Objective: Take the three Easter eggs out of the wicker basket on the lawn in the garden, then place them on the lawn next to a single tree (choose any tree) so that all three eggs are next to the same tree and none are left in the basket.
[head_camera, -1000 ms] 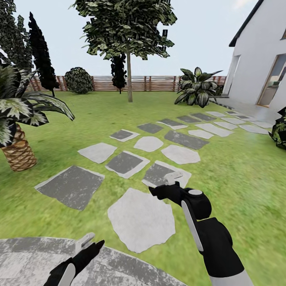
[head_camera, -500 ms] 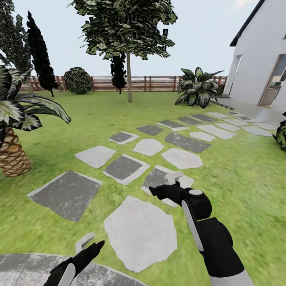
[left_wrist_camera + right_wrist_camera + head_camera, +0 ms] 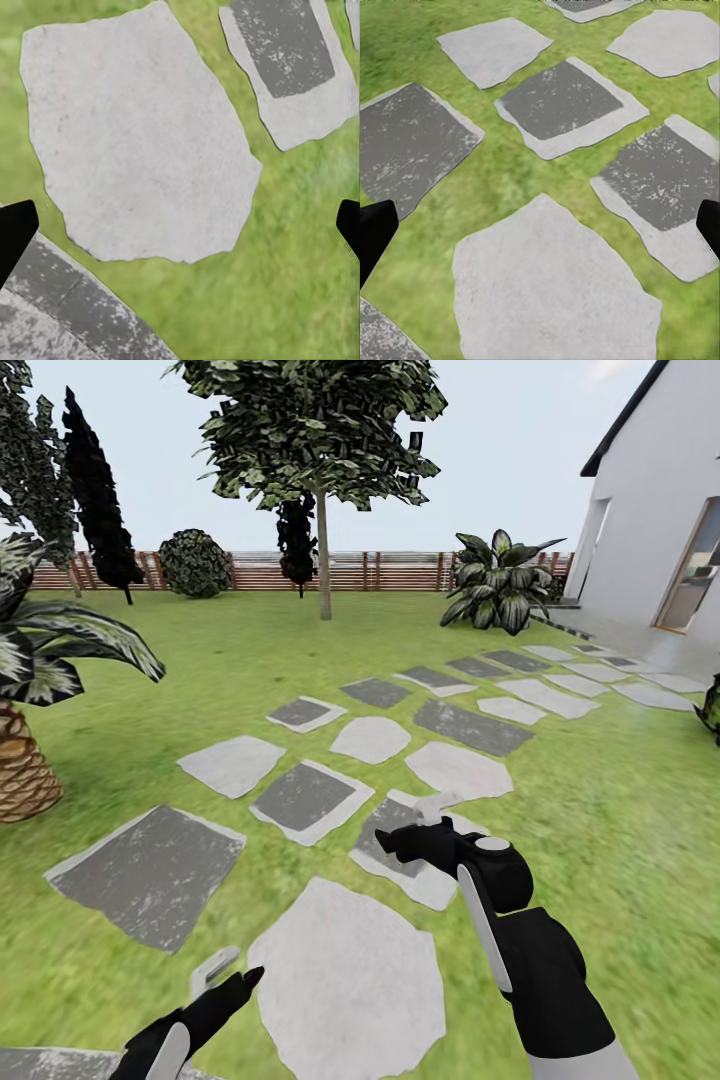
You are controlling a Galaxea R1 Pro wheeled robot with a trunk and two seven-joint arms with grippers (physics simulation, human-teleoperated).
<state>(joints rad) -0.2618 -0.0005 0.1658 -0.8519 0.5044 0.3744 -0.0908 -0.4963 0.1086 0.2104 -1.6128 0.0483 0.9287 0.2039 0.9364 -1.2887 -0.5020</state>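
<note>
One tree (image 3: 323, 550) with a straight pale trunk and mottled dark-green crown was seen at 12 o'clock on the lawn (image 3: 620, 800), before a slatted wooden fence (image 3: 400, 570). Flat grey paving stones (image 3: 345, 985), some pale and irregular, some dark and squarish, were laid across the grass. Both grippers, left (image 3: 228, 972) and right (image 3: 415, 830), were held empty, fingers spread wide. A rough-barked palm (image 3: 20, 760) was seen at 9 o'clock in the head view.
</note>
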